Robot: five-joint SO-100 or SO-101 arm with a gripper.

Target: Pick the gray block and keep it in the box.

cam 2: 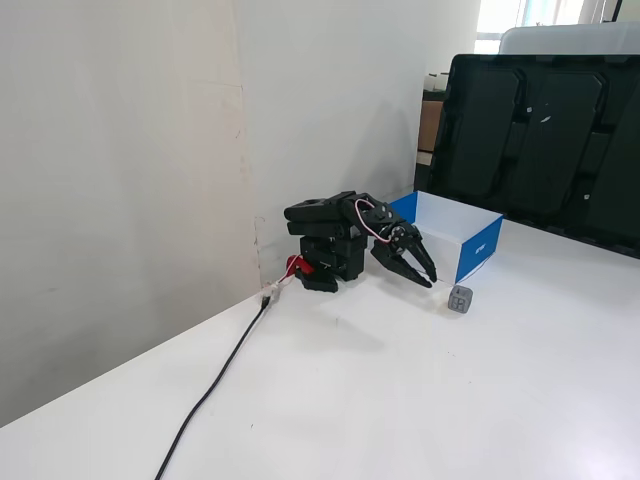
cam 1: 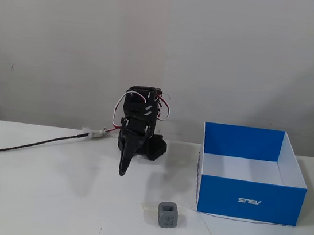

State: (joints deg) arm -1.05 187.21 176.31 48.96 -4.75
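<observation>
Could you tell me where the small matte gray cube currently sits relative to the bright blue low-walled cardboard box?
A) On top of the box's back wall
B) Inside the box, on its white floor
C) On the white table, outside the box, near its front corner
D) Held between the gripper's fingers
C: the small matte gray cube rests on the white table, clear of the bright blue low-walled cardboard box, and the black gripper hangs apart from it, holding nothing.
</observation>
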